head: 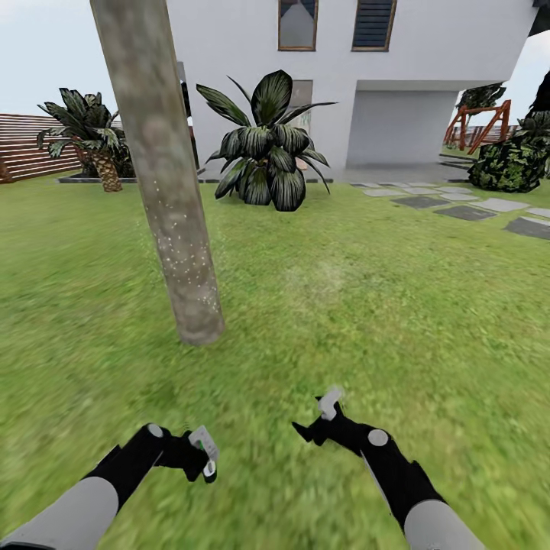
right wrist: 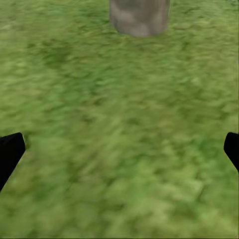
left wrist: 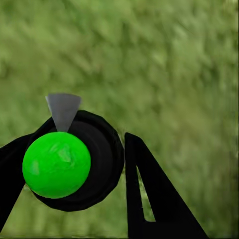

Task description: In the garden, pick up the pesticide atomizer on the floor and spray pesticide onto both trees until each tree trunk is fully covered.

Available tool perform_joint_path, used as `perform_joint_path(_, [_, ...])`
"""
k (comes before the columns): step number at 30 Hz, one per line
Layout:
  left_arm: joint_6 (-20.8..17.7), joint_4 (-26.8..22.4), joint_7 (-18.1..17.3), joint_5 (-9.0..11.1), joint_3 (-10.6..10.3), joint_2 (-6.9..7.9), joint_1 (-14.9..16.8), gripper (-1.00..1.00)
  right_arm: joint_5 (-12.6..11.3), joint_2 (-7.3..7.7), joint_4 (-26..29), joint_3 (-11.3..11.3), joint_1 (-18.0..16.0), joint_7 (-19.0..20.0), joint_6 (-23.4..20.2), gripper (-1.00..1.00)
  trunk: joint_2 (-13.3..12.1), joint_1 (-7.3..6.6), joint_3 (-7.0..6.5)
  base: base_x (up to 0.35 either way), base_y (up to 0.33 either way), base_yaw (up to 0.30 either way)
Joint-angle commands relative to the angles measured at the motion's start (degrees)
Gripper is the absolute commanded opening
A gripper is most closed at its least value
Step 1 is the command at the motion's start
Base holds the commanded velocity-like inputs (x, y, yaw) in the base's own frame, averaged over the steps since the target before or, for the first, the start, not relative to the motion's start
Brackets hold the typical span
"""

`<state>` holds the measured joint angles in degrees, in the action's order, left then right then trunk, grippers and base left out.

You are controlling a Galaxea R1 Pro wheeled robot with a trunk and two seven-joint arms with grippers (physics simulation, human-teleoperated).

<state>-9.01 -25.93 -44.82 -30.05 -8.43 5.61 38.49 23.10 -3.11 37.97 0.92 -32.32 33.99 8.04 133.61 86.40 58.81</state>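
Tree trunk [head: 164, 183] rough, matt, mottled; atomizer [left wrist: 74, 162] glossy plastic; lawn [head: 344, 305] matt.

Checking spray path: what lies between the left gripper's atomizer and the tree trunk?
Bare grass only, seen in the head view, between the atomizer and the tree trunk.

The head view looks forward and down across the lawn [head: 328, 290], with the trunk [head: 164, 176] close at left and the house [head: 428, 69] beyond. The left wrist view sits very near its fingers [left wrist: 154, 199], facing blurred grass. The right wrist view looks low along the lawn to the trunk's base, which it shares with the head view.
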Motion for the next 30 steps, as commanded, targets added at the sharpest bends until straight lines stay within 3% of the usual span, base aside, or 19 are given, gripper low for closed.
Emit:
perform_joint_path(1, [-0.05,-0.01,-1.13,-0.78,0.03,-0.04,0.01,-1.0,0.0,-0.31,0.29,-0.06,-0.06,0.39,-0.39,1.0,0.0,0.0,0.0,0.0,0.0,0.0])
perform_joint_path(3, [-0.21,-0.01,-1.99,-1.42,0.0,0.0,0.01,-1.0,-0.05,-1.27,0.53,-0.18,-0.09,1.27,-0.65,1.0,0.0,0.0,0.0,0.0,0.0,0.0])
perform_joint_path(5, [-0.29,0.0,-2.31,-1.7,0.06,0.3,0.01,-1.0,0.01,-2.38,0.65,-0.21,-0.08,4.81,-0.77,1.0,0.0,0.0,0.0,0.0,0.0,0.0])
perform_joint_path(8, [-0.35,0.0,-2.42,-1.98,-0.01,0.0,0.01,-1.0,0.02,-2.51,0.71,-0.15,-0.08,6.56,-0.87,1.0,0.0,0.0,0.0,0.0,0.0,0.0])
perform_joint_path(12, [-0.53,-0.05,-4.58,-5.45,-1.59,-0.23,0.03,-1.0,0.15,-2.43,0.62,-0.17,-0.09,6.78,-2.92,1.0,0.0,0.0,0.0,0.0,0.0,0.0])
perform_joint_path(14, [-0.56,-0.08,-5.03,-5.84,-1.85,-0.18,0.1,-1.0,0.18,-2.42,0.69,-0.2,-0.11,6.81,-4.37,1.0,0.0,0.0,0.0,0.0,0.0,0.0])
perform_joint_path(16, [-0.57,-0.09,-5.18,-6.02,-2.01,-0.18,0.29,-1.0,0.26,-2.42,0.7,-0.25,-0.1,9.6,-5.1,1.0,0.0,0.0,0.0,0.0,0.0,0.0])
perform_joint_path(17, [-0.81,-0.09,-5.19,-6.07,-2.09,-0.26,0.42,-1.0,2.31,-2.28,1.8,-5.34,-0.09,16.12,-5.13,1.0,0.0,0.0,0.0,0.0,0.0,0.0])
perform_joint_path(18, [-0.83,-0.09,-5.19,-6.1,-2.32,-0.25,0.44,-1.0,2.72,-2.26,2.26,-7.31,-0.08,16.64,-5.14,1.0,0.0,0.0,0.0,0.0,0.0,0.0])
perform_joint_path(23, [-1.74,-0.09,-5.19,-6.16,-4.4,-0.25,0.45,-1.0,2.91,-2.15,2.62,-8.36,-0.08,16.89,-5.14,1.0,0.0,0.0,0.0,0.0,0.0,0.0])
perform_joint_path(30, [-1.8,-0.09,-5.28,-6.16,-4.7,-0.31,0.45,-1.0,2.95,-1.99,3.8,-8.37,-0.11,16.9,-5.29,1.0,0.0,0.0,0.0,0.0,0.0,0.0])
